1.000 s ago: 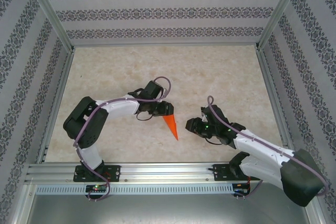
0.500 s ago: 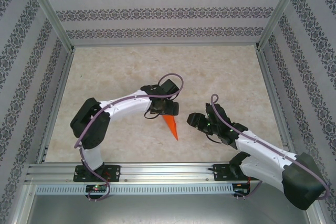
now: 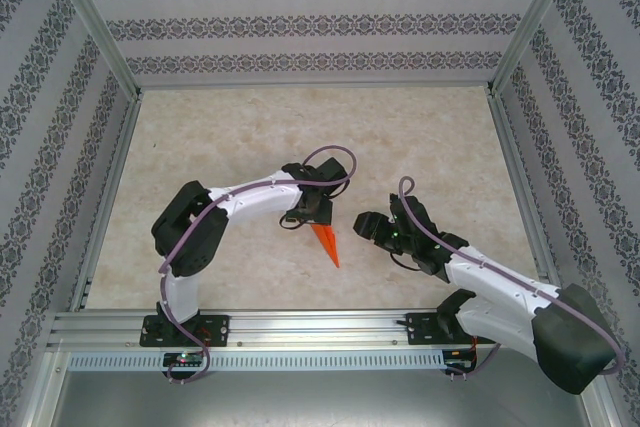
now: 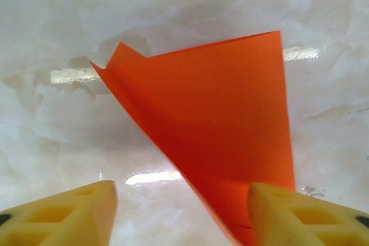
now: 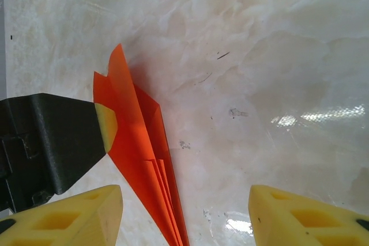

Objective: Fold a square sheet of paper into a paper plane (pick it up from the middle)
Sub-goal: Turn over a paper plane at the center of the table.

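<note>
The square sheet of paper is folded into a narrow, pointed orange paper plane (image 3: 326, 245) that lies on the table with its tip toward the near edge. My left gripper (image 3: 314, 211) hangs over the plane's wide end. In the left wrist view the paper plane (image 4: 225, 125) spreads ahead of the left gripper (image 4: 181, 217), whose jaws are open, with the right finger (image 4: 305, 214) against the paper. My right gripper (image 3: 366, 228) sits just right of the plane, open and empty. In its wrist view the layered paper plane (image 5: 141, 165) lies left of centre of the right gripper (image 5: 185, 217).
The marble-patterned table (image 3: 420, 147) is walled by patterned panels and aluminium posts (image 3: 95, 17). A metal rail (image 3: 320, 325) runs along the near edge, by the arm bases. The left gripper's black finger with its yellow tip (image 5: 105, 127) touches the plane's left side.
The left arm has turned its gripper nearly in place, over the plane's wide end, and more of the plane is covered. The right gripper has edged up and left. The plane stays put.
</note>
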Robot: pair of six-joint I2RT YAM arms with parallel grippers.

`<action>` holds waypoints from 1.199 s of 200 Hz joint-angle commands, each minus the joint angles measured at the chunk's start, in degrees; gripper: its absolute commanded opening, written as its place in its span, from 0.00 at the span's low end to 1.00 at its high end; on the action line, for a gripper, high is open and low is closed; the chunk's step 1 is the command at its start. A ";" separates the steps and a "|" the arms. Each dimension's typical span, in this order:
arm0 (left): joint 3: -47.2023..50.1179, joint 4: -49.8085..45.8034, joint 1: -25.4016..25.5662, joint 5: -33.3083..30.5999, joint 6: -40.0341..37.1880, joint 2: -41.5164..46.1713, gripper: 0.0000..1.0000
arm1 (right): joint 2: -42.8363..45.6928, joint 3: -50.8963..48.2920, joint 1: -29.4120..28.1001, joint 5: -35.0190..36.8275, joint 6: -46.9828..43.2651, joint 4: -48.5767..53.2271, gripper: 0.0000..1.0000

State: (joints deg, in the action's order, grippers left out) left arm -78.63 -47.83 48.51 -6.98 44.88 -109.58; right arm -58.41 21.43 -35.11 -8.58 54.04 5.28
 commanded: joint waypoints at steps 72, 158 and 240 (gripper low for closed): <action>14.03 9.24 0.53 -0.55 1.13 12.49 0.25 | -16.20 9.86 -3.73 -10.59 -6.23 -5.74 0.58; 14.64 10.17 0.53 -0.76 -0.04 12.25 0.16 | -27.93 15.31 -4.76 -13.57 -8.63 -7.64 0.56; 15.02 10.13 0.53 -0.75 -0.16 11.89 0.15 | -30.96 14.61 -5.72 -17.44 -8.06 -12.16 0.55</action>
State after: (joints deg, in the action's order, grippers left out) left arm -64.20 -39.38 48.51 -6.96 45.52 -98.28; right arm -87.90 35.20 -39.97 -24.34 46.78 -5.45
